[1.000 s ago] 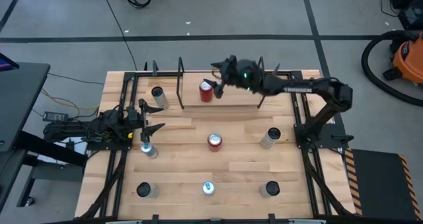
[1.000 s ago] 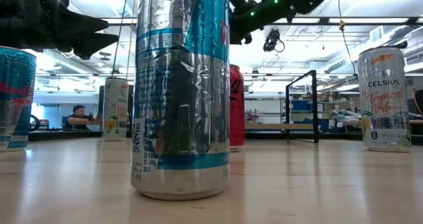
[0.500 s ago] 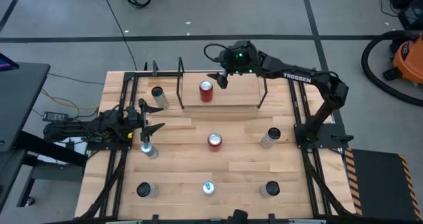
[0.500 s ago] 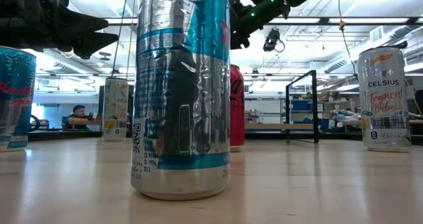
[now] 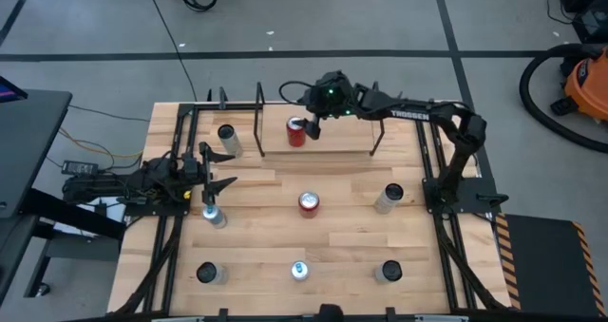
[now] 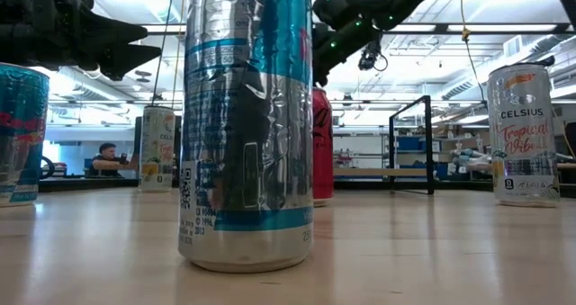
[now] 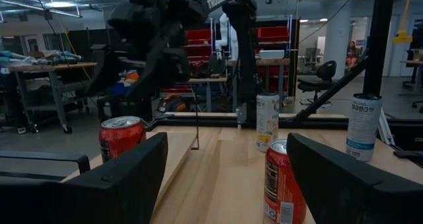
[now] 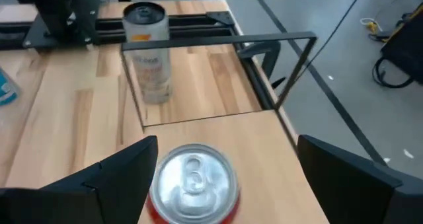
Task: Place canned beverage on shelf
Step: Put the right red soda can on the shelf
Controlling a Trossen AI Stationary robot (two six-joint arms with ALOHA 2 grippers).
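On the shelf at the far edge of the surface, your red can stands upright on the light wood board. Your right tool hovers just above it with fingers spread wide, one on each side, not touching it. Your left tool waits at the left side of the surface, fingers apart and empty, near a silver can. Another red can stands mid-surface.

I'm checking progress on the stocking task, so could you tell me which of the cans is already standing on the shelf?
The red can under the open right gripper. It alone stands on the shelf board; the other red can and the silver ones stand on the table.
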